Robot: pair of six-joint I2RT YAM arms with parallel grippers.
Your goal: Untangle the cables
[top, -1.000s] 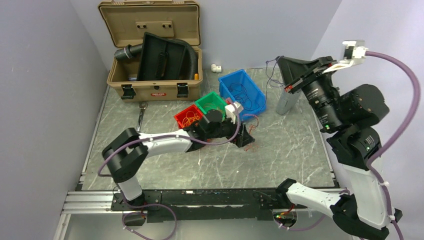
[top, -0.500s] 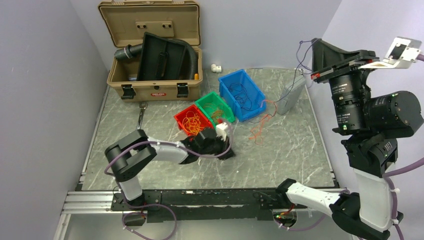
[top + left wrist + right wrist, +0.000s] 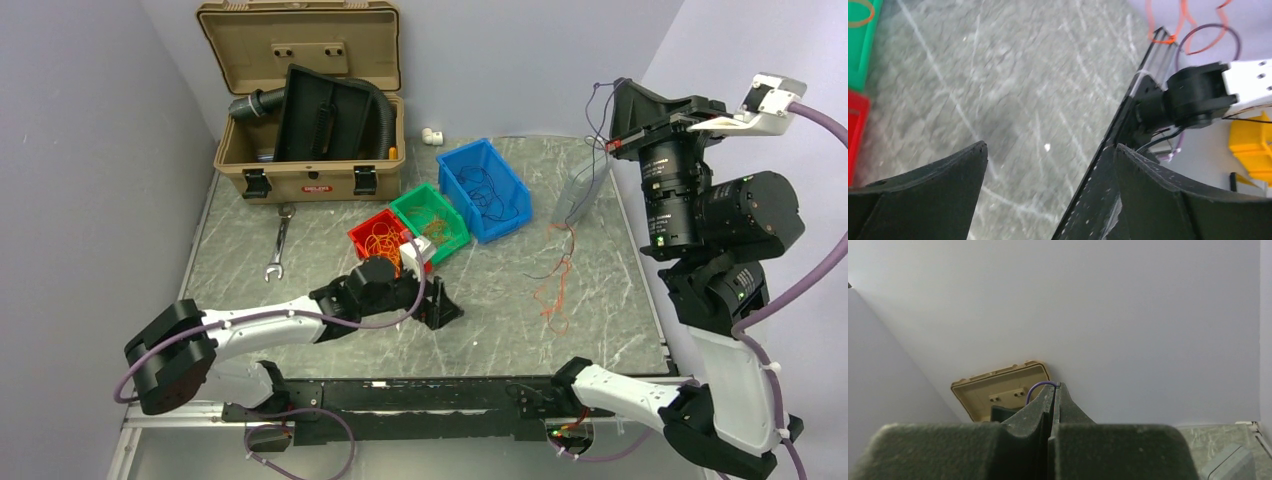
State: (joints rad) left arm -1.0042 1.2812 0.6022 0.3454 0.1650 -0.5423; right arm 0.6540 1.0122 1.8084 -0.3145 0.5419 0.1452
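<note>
Right wrist view: the right gripper is pinched tight on a thin purple wire, which loops out at the left of the finger tips. Behind it is the raised lid of a tan hard plastic case, with blank wall above. A grey flat box is cut off at the lower right corner.

In the top external view this right gripper sits high in the upper right of the frame. From it the hair-thin orange, red and dark cables hang down past the leaning grey box to a loose orange tangle in the air above the grey marble bench, right of centre. Individual strands are too fine to tell apart.

The left gripper lies low at centre-bottom, well apart from the tangle. In the left wrist view its fingers stand wide with only bare bench between them.

Further off are a red bin, a green bin and a blue bin, all holding wire. A steel wrench lies at the left.
</note>
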